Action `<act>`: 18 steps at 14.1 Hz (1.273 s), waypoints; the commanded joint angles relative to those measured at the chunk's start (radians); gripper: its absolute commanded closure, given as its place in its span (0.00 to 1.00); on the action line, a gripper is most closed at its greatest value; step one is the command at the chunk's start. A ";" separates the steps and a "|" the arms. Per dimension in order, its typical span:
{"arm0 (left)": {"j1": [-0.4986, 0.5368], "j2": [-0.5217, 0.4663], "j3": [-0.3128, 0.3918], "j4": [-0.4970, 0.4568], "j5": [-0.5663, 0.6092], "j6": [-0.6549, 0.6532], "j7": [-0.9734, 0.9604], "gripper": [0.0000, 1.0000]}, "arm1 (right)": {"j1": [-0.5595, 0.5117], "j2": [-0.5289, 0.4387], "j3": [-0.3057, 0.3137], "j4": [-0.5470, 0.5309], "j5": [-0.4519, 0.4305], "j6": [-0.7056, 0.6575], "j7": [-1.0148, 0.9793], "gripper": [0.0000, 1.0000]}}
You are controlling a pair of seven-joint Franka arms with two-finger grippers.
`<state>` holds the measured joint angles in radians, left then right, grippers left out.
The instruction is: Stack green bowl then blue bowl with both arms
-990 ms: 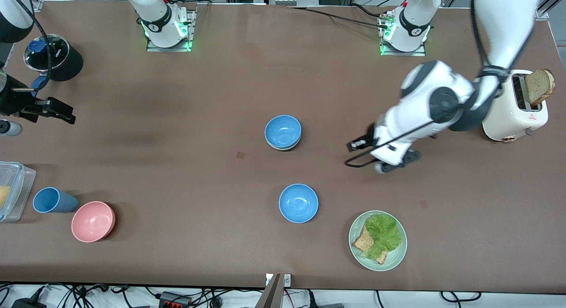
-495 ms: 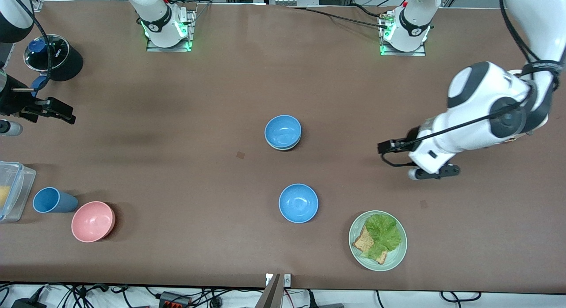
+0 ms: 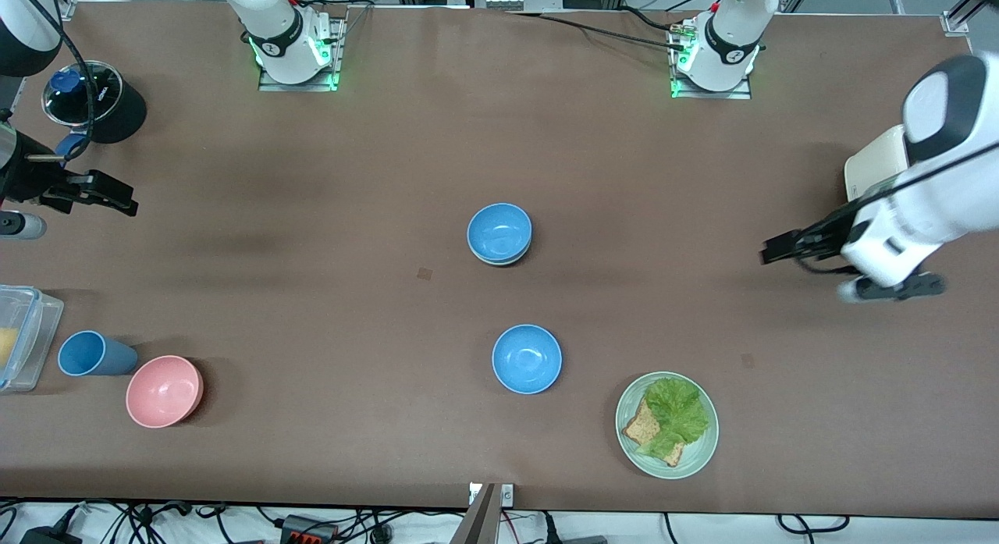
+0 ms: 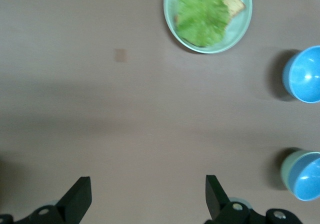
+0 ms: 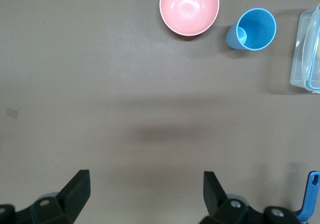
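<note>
The green bowl (image 3: 500, 261) stands near the table's middle with a blue bowl (image 3: 499, 230) nested inside it, so only its pale rim shows. The left wrist view shows the same green bowl (image 4: 285, 168) and the blue bowl (image 4: 307, 178) in it. A second blue bowl (image 3: 527, 358) stands alone, nearer the front camera, and shows in the left wrist view (image 4: 304, 75). My left gripper (image 3: 778, 248) is open and empty over bare table toward the left arm's end (image 4: 146, 186). My right gripper (image 3: 115, 202) is open and empty at the right arm's end (image 5: 145, 180).
A pale green plate (image 3: 632, 442) with lettuce and toast lies near the front edge. A cream toaster (image 3: 870, 163) is partly hidden by the left arm. A pink bowl (image 3: 164, 390), a blue cup (image 3: 94, 353), a clear container (image 3: 22, 337) and a black jar (image 3: 97, 101) stand at the right arm's end.
The left arm has swung away from the stacked bowls toward its own end of the table, gripper open and empty. The right arm has barely moved.
</note>
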<state>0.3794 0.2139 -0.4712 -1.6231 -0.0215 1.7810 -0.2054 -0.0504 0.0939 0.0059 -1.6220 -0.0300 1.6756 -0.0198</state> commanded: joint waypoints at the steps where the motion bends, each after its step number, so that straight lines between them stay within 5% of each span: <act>1: -0.115 -0.158 0.160 -0.107 -0.025 0.008 0.049 0.00 | -0.002 -0.042 0.002 -0.036 0.019 -0.004 -0.017 0.00; 3: -0.158 -0.211 0.208 -0.139 -0.014 0.006 0.044 0.00 | -0.002 -0.042 0.002 -0.038 0.019 -0.001 -0.017 0.00; 5: -0.287 -0.238 0.357 -0.173 -0.014 0.008 0.047 0.00 | -0.002 -0.043 0.003 -0.038 0.019 -0.001 -0.017 0.00; 10: -0.301 -0.159 0.359 -0.014 -0.014 -0.153 0.067 0.00 | 0.000 -0.045 0.002 -0.038 0.019 -0.004 -0.017 0.00; 18: -0.307 -0.154 0.329 -0.003 -0.017 -0.173 0.069 0.00 | 0.000 -0.043 0.003 -0.038 0.019 0.003 -0.019 0.00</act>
<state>0.0706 0.0457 -0.1420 -1.6606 -0.0226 1.6443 -0.1548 -0.0498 0.0826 0.0081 -1.6267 -0.0284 1.6738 -0.0200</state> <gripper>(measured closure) 0.000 0.000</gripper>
